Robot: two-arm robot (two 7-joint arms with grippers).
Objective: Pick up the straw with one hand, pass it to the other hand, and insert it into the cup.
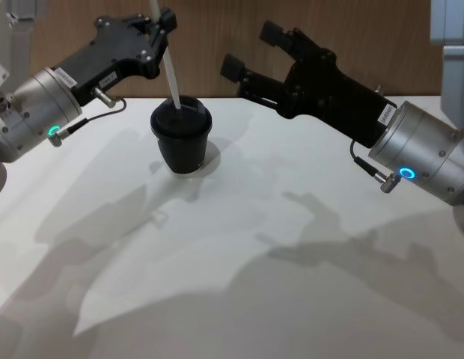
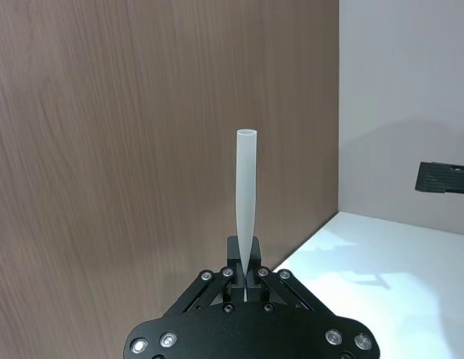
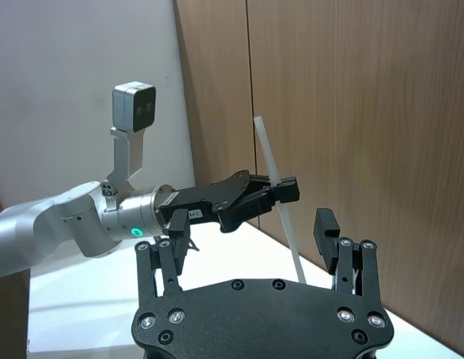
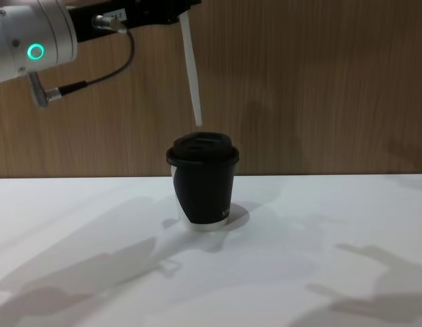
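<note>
Gripping the straw (image 4: 192,75) near upright, the left gripper (image 1: 162,28) hangs at the cup's (image 4: 203,184) 12 o'clock. Its tip hovers just above the lid. The right gripper (image 1: 254,54) waits spread and empty at 2 o'clock.

Left hand (image 1: 163,26) clamped (raised); right hand (image 1: 254,51) spread.

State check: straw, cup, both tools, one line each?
straw: held by the left tool, hanging tilted above the lid, lower tip just clear of it, not inserted.
cup: upright on the table, lid on.
left tool: shut on the straw, raised over the cup.
right tool: open, holding nothing, raised to the right of the cup.
</note>
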